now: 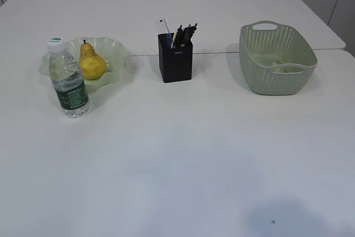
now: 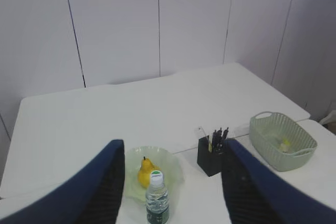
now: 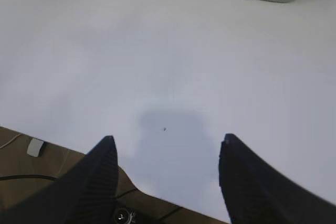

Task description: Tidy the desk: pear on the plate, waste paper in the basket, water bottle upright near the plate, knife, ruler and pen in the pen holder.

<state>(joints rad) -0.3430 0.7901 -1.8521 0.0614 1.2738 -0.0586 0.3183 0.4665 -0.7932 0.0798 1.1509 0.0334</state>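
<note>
The yellow pear [image 1: 91,62] lies in the pale green plate [image 1: 116,51] at the left. Just in front of it the water bottle [image 1: 68,79] stands upright. The black pen holder [image 1: 176,59] in the middle holds the clear ruler [image 1: 165,28] and dark pens [image 1: 186,33]; I cannot tell a knife apart among them. Yellowish waste paper [image 1: 284,62] lies inside the green basket [image 1: 275,73] at the right. My left gripper [image 2: 174,142] hangs open high above the near side, nothing between its fingers. My right gripper [image 3: 168,138] is open over the table's front edge, empty.
A seam where two tabletops meet [image 1: 222,53] runs behind the pen holder. The right wrist view shows floor and a cable [image 3: 31,177] below the front edge. Neither arm shows in the exterior view.
</note>
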